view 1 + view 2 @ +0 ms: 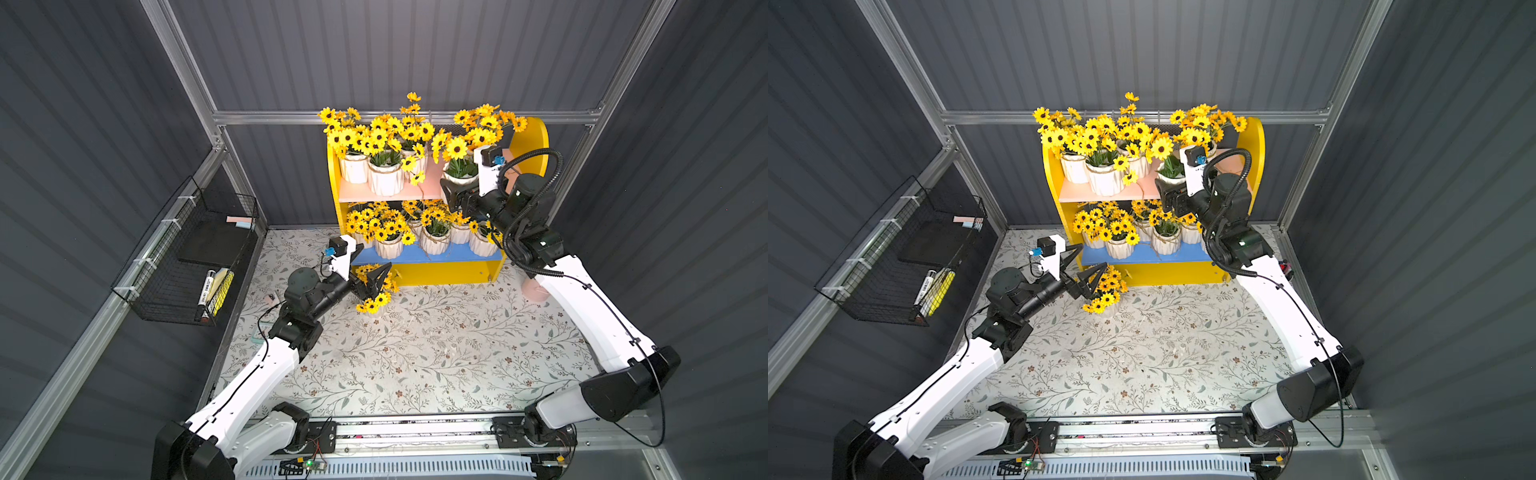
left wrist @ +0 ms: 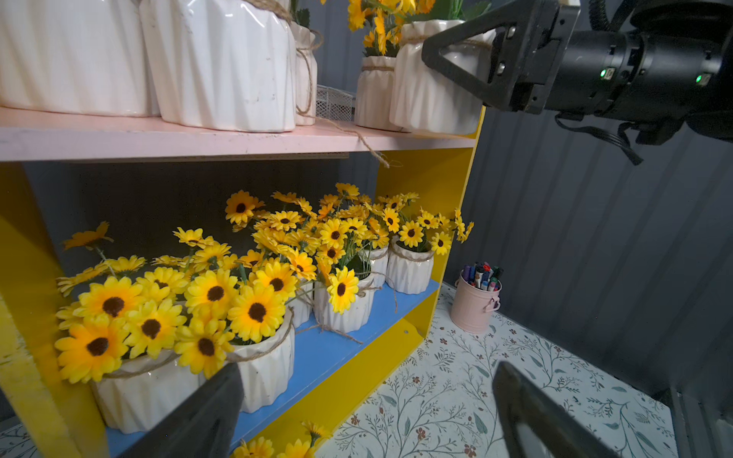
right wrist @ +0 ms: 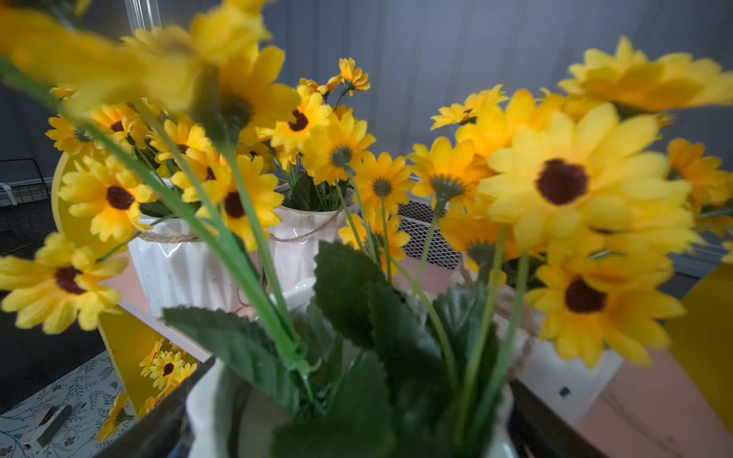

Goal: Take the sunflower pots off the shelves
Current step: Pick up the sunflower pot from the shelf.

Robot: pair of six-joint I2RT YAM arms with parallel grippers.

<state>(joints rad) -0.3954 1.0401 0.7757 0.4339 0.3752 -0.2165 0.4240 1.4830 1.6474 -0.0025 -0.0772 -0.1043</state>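
The shelves (image 1: pixel 536 141) stand at the back, with a pink upper board (image 1: pixel 415 193) and a blue lower board (image 1: pixel 415 255). Several sunflower pots crowd both boards (image 2: pixel 222 67) (image 2: pixel 345 313). My right gripper (image 1: pixel 451 192) (image 3: pixel 357 396) is shut on the sunflower pot (image 1: pixel 459 174) at the right end of the pink board, a finger (image 2: pixel 456 51) flat on each side. That pot's base is off the board, out over the front edge. My left gripper (image 1: pixel 1093 254) (image 2: pixel 369 372) is open, in front of the shelves, higher than the blue board. Below it, another sunflower pot (image 1: pixel 374 299) stands on the table.
A black wire basket (image 1: pixel 187 257) with markers hangs on the left wall. A pink cup of pens (image 2: pixel 476 301) stands on the table right of the shelves. A white mesh basket (image 2: pixel 333 103) sits behind the upper pots. A small object (image 1: pixel 272 297) lies near the left arm.
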